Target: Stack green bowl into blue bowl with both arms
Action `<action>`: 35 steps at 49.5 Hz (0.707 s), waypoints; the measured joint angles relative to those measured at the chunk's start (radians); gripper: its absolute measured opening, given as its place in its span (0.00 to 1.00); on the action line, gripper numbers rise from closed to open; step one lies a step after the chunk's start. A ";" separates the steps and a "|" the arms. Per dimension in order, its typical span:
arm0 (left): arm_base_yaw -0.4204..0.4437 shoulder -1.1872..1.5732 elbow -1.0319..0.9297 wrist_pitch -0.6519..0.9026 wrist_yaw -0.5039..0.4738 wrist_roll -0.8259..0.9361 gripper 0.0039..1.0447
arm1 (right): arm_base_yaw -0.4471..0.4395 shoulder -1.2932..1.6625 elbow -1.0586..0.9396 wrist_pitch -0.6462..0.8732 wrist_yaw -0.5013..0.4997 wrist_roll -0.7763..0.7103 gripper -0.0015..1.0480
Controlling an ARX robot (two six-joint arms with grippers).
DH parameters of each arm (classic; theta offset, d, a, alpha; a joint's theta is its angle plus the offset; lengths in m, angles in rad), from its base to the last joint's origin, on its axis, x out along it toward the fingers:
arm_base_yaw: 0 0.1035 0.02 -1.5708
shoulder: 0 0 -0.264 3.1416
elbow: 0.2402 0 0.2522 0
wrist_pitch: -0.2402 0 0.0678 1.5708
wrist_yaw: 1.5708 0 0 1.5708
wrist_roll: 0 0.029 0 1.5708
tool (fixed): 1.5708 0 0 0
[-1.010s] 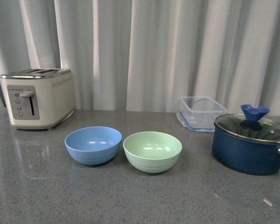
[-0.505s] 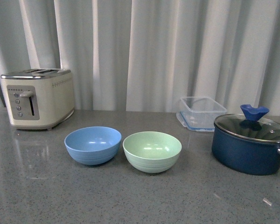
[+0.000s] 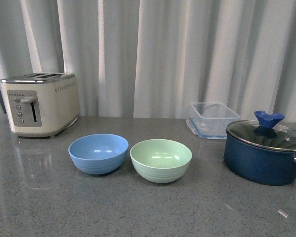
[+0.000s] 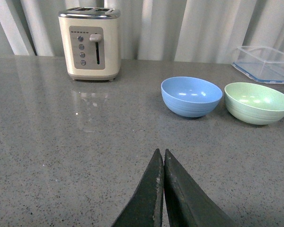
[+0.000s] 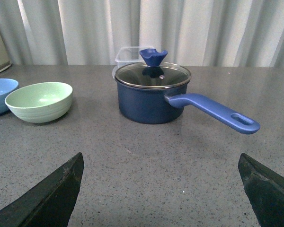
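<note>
Well, the green bowl sits mid-frame just right of the blue bowl, both empty on the counter; left gripper pinched closed on nothing, right gripper spread wide.

No visible change in the front view, green bowl and blue bowl alike

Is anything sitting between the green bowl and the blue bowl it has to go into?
Nothing visible does. The green bowl sits right beside the blue bowl on the counter, and the blue bowl is empty inside. The navy pot stands off on the green bowl's other side.
</note>
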State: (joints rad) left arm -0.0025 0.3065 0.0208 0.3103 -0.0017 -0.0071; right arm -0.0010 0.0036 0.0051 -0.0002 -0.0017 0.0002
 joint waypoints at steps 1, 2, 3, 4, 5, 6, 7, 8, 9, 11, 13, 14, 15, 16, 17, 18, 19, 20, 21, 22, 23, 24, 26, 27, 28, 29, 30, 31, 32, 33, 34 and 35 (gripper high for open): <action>0.000 -0.003 0.000 -0.004 0.000 0.000 0.03 | 0.000 0.000 0.000 0.000 0.000 0.000 0.90; 0.000 -0.011 0.000 -0.011 0.000 0.000 0.03 | 0.000 0.000 0.000 0.000 0.000 0.000 0.90; 0.000 -0.018 0.000 -0.018 0.000 0.000 0.03 | 0.000 0.000 0.000 0.000 0.000 0.000 0.90; 0.000 -0.025 0.000 -0.025 0.000 0.000 0.03 | 0.000 0.000 0.000 0.000 0.000 0.000 0.90; 0.000 -0.028 0.000 -0.029 0.000 0.000 0.03 | 0.000 0.000 0.000 0.000 0.000 0.000 0.90; 0.000 -0.035 0.000 -0.035 0.000 0.000 0.03 | 0.000 0.000 0.000 0.000 0.000 0.000 0.90; 0.000 -0.042 0.000 -0.042 0.000 0.000 0.03 | 0.000 0.000 0.000 0.000 0.000 0.000 0.90; 0.000 -0.048 0.000 -0.048 0.000 0.000 0.03 | 0.000 0.000 0.000 0.000 0.000 0.000 0.90; 0.000 -0.051 0.000 -0.051 0.000 0.000 0.03 | 0.000 0.000 0.000 0.000 0.000 0.000 0.90; 0.000 -0.064 0.000 -0.063 0.000 0.000 0.03 | 0.000 0.000 0.000 0.000 0.000 0.000 0.90; 0.000 -0.072 0.000 -0.072 0.000 0.000 0.03 | 0.000 0.000 0.000 0.000 0.000 0.000 0.90; 0.000 -0.078 0.000 -0.078 0.000 0.000 0.03 | 0.000 0.000 0.000 0.000 0.000 0.000 0.90; 0.000 -0.084 0.000 -0.084 0.000 0.000 0.03 | 0.000 0.000 0.000 0.000 0.000 0.000 0.90; 0.000 -0.089 0.000 -0.089 0.000 0.000 0.03 | 0.000 0.000 0.000 0.000 0.000 0.000 0.90; 0.000 -0.097 0.000 -0.097 0.000 0.000 0.03 | 0.000 0.000 0.000 0.000 0.000 0.000 0.90; 0.000 -0.102 0.000 -0.102 0.000 0.000 0.03 | 0.000 0.000 0.000 0.000 0.000 0.000 0.90; 0.000 -0.109 0.000 -0.109 0.000 0.000 0.03 | 0.000 0.000 0.000 0.000 0.000 0.000 0.90; 0.000 -0.114 0.000 -0.114 0.000 0.000 0.03 | 0.000 0.000 0.000 0.000 0.000 0.000 0.90; 0.000 -0.119 0.000 -0.119 0.000 0.000 0.03 | 0.000 0.000 0.000 0.000 0.000 0.000 0.90; 0.000 -0.123 0.000 -0.123 0.000 0.000 0.03 | 0.000 0.000 0.000 0.000 0.000 0.000 0.90; 0.000 -0.129 0.000 -0.130 0.000 0.000 0.03 | 0.000 0.000 0.000 0.000 0.000 0.000 0.90; 0.000 -0.150 0.000 -0.150 0.000 0.000 0.03 | 0.000 0.000 0.000 0.000 0.000 0.000 0.90; 0.000 -0.204 0.000 -0.229 0.000 0.000 0.03 | 0.000 0.000 0.000 0.000 0.000 0.000 0.90; 0.000 -0.232 0.000 -0.266 0.000 0.001 0.03 | 0.000 0.000 0.000 0.000 0.000 0.000 0.90; 0.000 -0.253 0.000 -0.288 0.000 0.000 0.03 | 0.000 0.000 0.000 0.000 0.000 0.000 0.90; 0.000 -0.263 0.000 -0.296 0.000 0.000 0.03 | 0.000 0.000 0.000 0.000 0.000 0.000 0.90; 0.000 -0.279 0.000 -0.302 0.000 0.000 0.03 | 0.000 0.000 0.000 0.000 0.001 0.000 0.90; 0.000 -0.295 0.000 -0.304 0.000 0.001 0.03 | 0.000 0.000 0.000 0.000 0.000 0.000 0.90; 0.000 -0.301 0.000 -0.304 0.001 0.001 0.03 | 0.000 0.000 0.000 0.000 0.000 0.000 0.90; 0.000 -0.302 0.000 -0.306 0.000 0.001 0.03 | 0.000 0.000 0.000 0.000 0.000 0.000 0.90; 0.000 -0.302 0.000 -0.307 -0.001 0.001 0.03 | 0.000 0.000 0.000 0.000 0.000 0.000 0.90; 0.000 -0.302 0.000 -0.308 0.000 0.001 0.03 | 0.000 0.000 0.000 0.000 0.000 0.000 0.90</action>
State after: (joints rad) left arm -0.0025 0.0048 0.0212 0.0025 -0.0021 -0.0063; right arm -0.0010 0.0036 0.0051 -0.0002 -0.0017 0.0002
